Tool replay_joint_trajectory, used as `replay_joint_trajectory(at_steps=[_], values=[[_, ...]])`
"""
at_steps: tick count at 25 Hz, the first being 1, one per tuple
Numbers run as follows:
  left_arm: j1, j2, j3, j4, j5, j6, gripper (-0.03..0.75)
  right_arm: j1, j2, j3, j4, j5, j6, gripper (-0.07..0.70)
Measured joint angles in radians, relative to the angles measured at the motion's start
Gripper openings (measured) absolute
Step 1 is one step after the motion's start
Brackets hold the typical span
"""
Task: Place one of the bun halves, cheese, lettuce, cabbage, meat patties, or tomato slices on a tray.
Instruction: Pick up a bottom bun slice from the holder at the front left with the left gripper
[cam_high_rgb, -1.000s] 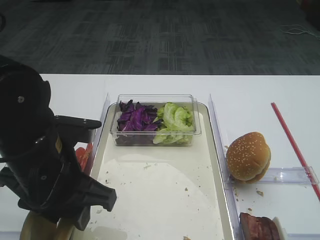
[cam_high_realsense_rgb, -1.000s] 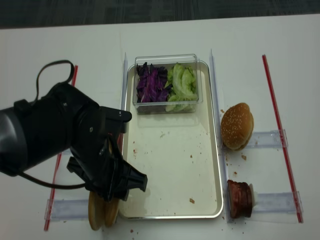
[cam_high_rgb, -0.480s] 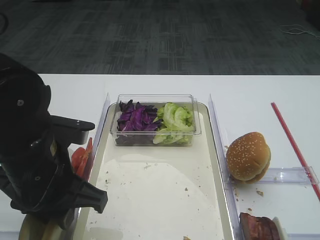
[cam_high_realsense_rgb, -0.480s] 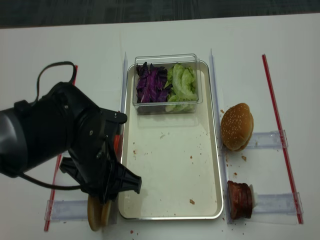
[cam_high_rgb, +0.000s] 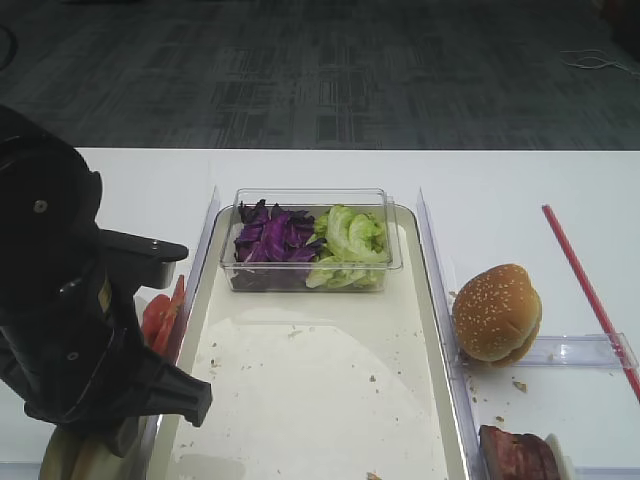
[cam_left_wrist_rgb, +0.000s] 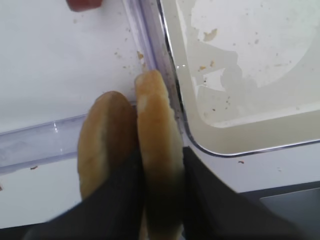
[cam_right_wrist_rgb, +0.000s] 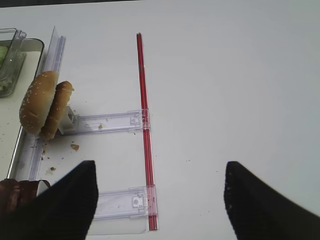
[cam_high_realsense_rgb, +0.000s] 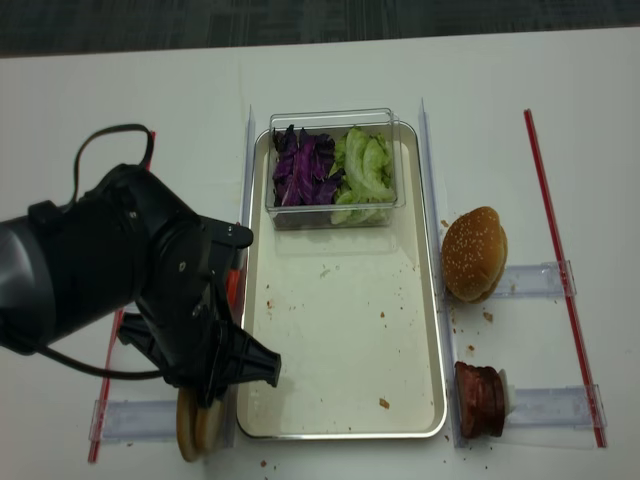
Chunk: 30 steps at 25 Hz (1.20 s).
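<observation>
Two bun halves stand on edge beside the tray's (cam_left_wrist_rgb: 250, 120) near left corner. My left gripper (cam_left_wrist_rgb: 161, 159) is shut on the right bun half (cam_left_wrist_rgb: 155, 125); one finger sits between it and the left bun half (cam_left_wrist_rgb: 102, 140). From above, the left arm (cam_high_realsense_rgb: 130, 280) covers only the far part of the bun halves (cam_high_realsense_rgb: 190, 432). Lettuce (cam_high_realsense_rgb: 365, 170) and cabbage (cam_high_realsense_rgb: 303, 168) lie in a clear box at the tray's (cam_high_realsense_rgb: 340, 340) far end. Tomato slices (cam_high_rgb: 160, 315) stand left of the tray, and meat patties (cam_high_realsense_rgb: 478, 398) to its right. Cheese is out of view. My right gripper (cam_right_wrist_rgb: 160, 200) hangs open over bare table.
A whole sesame bun (cam_high_realsense_rgb: 474, 252) leans on a clear holder (cam_high_realsense_rgb: 535, 278) right of the tray. Red strips (cam_high_realsense_rgb: 560, 270) and clear rails (cam_high_realsense_rgb: 428, 200) border the tray area. Crumbs dot the tray's cream floor.
The left gripper's fingers have closed onto the right bun half. The left arm has shifted a little to the left and toward the near edge. The right bun half has also shifted a little to the left.
</observation>
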<state>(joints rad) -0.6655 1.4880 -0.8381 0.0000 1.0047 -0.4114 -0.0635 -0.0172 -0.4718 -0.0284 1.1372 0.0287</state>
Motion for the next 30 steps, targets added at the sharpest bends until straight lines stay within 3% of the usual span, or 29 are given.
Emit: replay_joint_trajectory(at_steps=[6,14,20,30], values=[[0.0,0.0,-0.051,0.006,0.043,0.0,0.148,0.0,0.0,0.0,0.0,0.0,0.0,0.531],[0.0,0.002,-0.168,0.045,0.154,0.0,0.146,0.0,0.0,0.0,0.0,0.0,0.0,0.531],[0.0,0.002,-0.218,0.053,0.167,0.019,0.146,0.0,0.0,0.0,0.0,0.0,0.0,0.531],[0.005,0.002,-0.22,0.019,0.137,0.089,0.146,0.0,0.0,0.0,0.0,0.0,0.0,0.531]])
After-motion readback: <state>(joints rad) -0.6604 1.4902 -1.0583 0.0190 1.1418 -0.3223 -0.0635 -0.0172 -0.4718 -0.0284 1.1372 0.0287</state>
